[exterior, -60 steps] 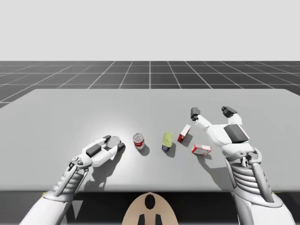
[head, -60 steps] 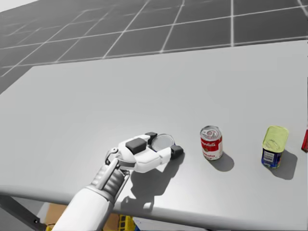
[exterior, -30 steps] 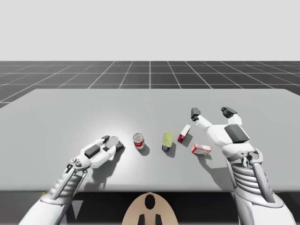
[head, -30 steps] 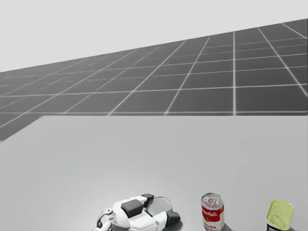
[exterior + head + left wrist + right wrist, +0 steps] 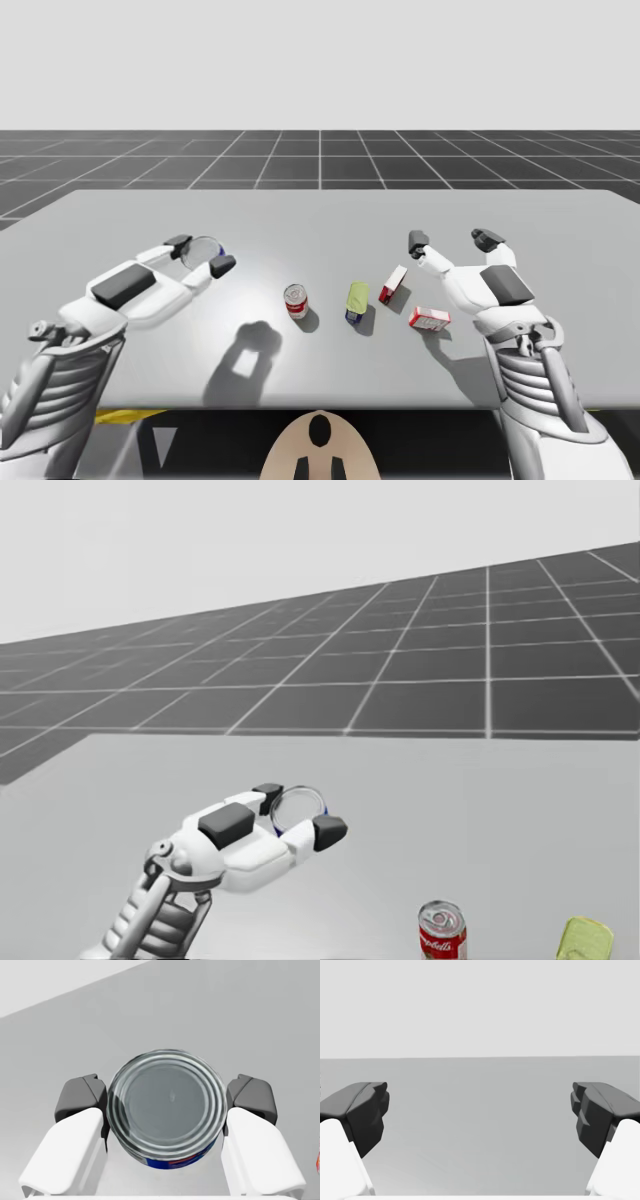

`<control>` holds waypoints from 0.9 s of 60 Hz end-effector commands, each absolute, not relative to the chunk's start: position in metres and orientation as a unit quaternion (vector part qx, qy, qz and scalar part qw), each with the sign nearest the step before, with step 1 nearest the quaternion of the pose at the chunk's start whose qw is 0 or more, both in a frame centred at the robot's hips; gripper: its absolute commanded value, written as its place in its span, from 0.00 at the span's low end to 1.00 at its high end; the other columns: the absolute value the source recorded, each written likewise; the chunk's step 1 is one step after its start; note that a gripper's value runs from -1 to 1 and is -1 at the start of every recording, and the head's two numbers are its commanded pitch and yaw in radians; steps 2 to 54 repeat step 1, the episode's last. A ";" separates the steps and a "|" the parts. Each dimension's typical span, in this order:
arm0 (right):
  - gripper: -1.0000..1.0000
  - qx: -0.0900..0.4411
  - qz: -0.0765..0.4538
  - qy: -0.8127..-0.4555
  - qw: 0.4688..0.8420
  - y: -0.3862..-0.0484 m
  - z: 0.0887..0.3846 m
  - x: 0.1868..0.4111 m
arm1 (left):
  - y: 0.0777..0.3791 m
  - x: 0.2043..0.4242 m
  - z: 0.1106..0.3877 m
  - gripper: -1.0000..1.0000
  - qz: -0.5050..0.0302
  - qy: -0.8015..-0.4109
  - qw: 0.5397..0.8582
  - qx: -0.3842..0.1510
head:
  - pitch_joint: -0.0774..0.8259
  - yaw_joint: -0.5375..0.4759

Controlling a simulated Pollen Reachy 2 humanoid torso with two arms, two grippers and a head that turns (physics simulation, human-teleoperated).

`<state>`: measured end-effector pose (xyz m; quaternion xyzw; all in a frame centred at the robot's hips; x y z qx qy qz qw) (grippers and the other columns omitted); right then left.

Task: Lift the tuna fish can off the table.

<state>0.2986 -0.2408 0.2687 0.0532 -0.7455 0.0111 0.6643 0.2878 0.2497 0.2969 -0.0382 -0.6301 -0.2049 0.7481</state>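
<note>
The tuna fish can (image 5: 203,249) is a flat round tin with a silver lid and a blue side band. It hangs well above the grey table (image 5: 140,220), and my left gripper (image 5: 201,255) is shut on it. Its shadow lies on the table to the right. In the head view the can (image 5: 298,808) sits between the dark fingertips (image 5: 329,829) of the gripper (image 5: 297,814). From the left wrist the can (image 5: 167,1110) is pressed from both sides by the gripper (image 5: 165,1105). My right gripper (image 5: 449,239) stands open over the right of the table, its fingers (image 5: 357,1110) holding nothing.
A red and white can (image 5: 296,300) stands upright near the table's middle, also in the head view (image 5: 441,931). Right of it stand a yellow-topped tin (image 5: 356,301), a red box (image 5: 393,285) and a second red box (image 5: 429,319) lying by my right hand.
My left arm has raised the tuna fish can off the table and drawn it back to the left. My head has turned upward. The right arm has stayed put.
</note>
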 end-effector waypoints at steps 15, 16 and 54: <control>0.00 0.058 0.012 -0.743 0.667 -0.242 0.268 0.298 | 0.249 0.282 0.374 1.00 -0.187 -0.701 0.688 -0.007 | 0.37 0.88; 0.00 0.058 0.012 -0.743 0.667 -0.242 0.268 0.298 | 0.249 0.282 0.374 1.00 -0.187 -0.701 0.688 -0.007 | 0.37 0.88; 0.00 0.058 0.012 -0.743 0.667 -0.242 0.268 0.298 | 0.249 0.282 0.374 1.00 -0.187 -0.701 0.688 -0.007 | 0.37 0.88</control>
